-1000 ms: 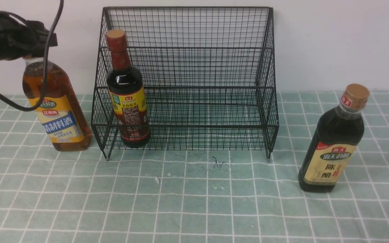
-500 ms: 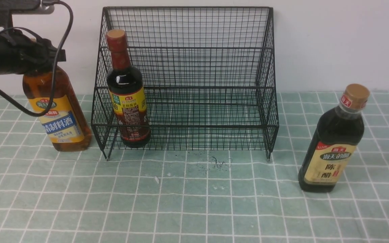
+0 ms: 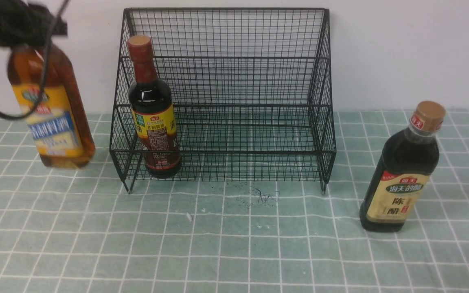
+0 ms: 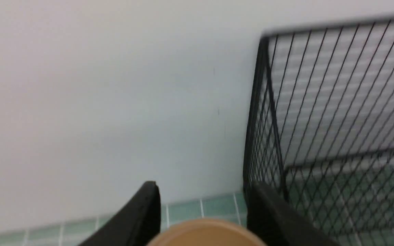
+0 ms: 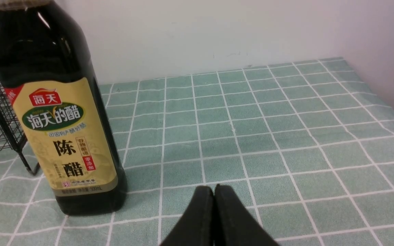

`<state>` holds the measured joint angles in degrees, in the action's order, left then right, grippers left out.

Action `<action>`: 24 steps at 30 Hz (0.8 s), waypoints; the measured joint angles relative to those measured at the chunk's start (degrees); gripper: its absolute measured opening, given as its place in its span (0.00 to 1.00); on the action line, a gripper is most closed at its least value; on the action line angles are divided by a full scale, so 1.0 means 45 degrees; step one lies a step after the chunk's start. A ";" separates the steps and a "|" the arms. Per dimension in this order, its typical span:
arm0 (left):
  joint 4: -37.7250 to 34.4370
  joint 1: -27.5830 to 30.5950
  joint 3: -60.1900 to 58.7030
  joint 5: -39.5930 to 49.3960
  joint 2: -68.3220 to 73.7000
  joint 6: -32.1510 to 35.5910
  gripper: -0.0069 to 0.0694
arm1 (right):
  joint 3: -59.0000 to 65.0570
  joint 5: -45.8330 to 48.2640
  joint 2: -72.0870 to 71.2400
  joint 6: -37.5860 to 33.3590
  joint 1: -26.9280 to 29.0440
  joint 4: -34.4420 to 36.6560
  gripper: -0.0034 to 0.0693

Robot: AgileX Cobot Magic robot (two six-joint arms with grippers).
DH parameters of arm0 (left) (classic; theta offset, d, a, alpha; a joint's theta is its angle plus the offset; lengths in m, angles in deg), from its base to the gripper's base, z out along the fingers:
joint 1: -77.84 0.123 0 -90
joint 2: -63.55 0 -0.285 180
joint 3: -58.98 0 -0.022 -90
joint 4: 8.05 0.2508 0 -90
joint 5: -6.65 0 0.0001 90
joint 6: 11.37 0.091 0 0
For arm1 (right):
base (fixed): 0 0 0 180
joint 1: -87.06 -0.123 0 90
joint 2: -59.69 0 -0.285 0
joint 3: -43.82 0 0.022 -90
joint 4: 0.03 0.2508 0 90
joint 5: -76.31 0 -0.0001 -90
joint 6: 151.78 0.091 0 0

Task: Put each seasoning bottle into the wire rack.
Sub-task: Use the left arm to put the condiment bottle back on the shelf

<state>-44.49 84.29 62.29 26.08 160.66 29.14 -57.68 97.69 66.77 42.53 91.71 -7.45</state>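
My left gripper (image 3: pixel 23 36) is shut on the neck of the amber bottle (image 3: pixel 51 114) and holds it lifted off the cloth, left of the black wire rack (image 3: pixel 226 81). Its tan cap (image 4: pixel 207 234) shows between the fingers in the left wrist view, with the rack's left side (image 4: pixel 320 119) beside it. The dark bottle with the red neck wrap (image 3: pixel 153 118) stands in the rack's lower tier at its left end. The dark bottle with the tan cap (image 3: pixel 403 171) stands on the cloth right of the rack and shows in the right wrist view (image 5: pixel 53 109). My right gripper (image 5: pixel 214 188) is shut and empty, low over the cloth.
A green checked cloth (image 3: pixel 234 244) covers the table. A white wall (image 3: pixel 401 49) stands right behind the rack. A side wall (image 5: pixel 381 51) bounds the table at the far right. The rack's right foot (image 5: pixel 29 167) is close to the dark bottle.
My left gripper has risen and shifted left with the amber bottle, lifting it off the cloth. The other bottles, the rack and the right arm have not moved.
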 joint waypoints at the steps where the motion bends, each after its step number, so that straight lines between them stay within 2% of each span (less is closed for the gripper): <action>1: 0.0000 0.0000 0.0670 -0.0047 -0.0154 0.0000 0.49 | 0.0000 0.0000 0.0000 0.0000 0.0000 0.0000 0.03; 8: -0.0586 0.0000 0.3016 -0.0342 -0.0226 -0.0261 0.49 | 0.0000 0.0000 0.0000 0.0000 0.0000 0.0000 0.03; 13: -0.2333 -0.0210 0.4511 -0.1077 0.0070 -0.0402 0.49 | 0.0000 0.0000 0.0000 0.0000 0.0000 0.0000 0.03; 17: -0.3142 -0.0738 0.4813 -0.1698 0.0485 -0.0402 0.49 | 0.0000 0.0000 0.0000 0.0000 0.0000 0.0000 0.03; 24: -0.3401 -0.2134 0.4869 -0.2708 0.1660 -0.0309 0.49 | 0.0000 0.0000 0.0000 0.0000 0.0000 0.0000 0.03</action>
<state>-59.79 74.68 84.20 13.89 168.13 27.75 -57.68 97.69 66.77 42.53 91.71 -7.45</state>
